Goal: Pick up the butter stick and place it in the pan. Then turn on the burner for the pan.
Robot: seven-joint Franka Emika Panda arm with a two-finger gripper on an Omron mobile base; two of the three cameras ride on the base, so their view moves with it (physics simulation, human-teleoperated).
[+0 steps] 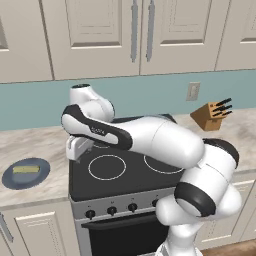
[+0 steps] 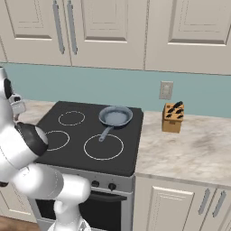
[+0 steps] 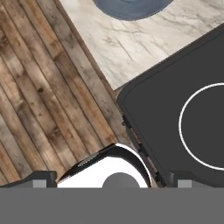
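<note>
Presently I hold the two-finger gripper [image 1: 75, 150] above the left edge of the black glass stovetop [image 1: 120, 182], its jaws spread as wide as they go and nothing between them. My first target, the small pale yellow rectangular butter stick [image 1: 26, 170], lies on the flat dark-blue round plate [image 1: 10, 178], which rests on the marbled counter [image 1: 35, 142] well to the left of the stovetop. In the hand view the plate's rim [image 3: 131, 11] appears at the top edge, with the counter, the stovetop corner and the wooden plank floor [image 3: 39, 100] below it; the butter itself I cannot make out there. The small round grey-blue metal frying pan [image 2: 116, 117] with its straight dark handle [image 2: 104, 132] sits at the far right of the stovetop, on a burner that shows no ring of its own, just behind a large white-outlined ring [image 2: 103, 147]. The row of dark control knobs [image 1: 112, 211] runs along the near front of the range. As I judge the risks: the butter is small and low on the plate, so a descent off its centre could nudge it aside or pinch the plate rim instead; later, the long carry to the right could clip the pan handle, and choosing the wrong knob would heat an unoccupied zone.
</note>
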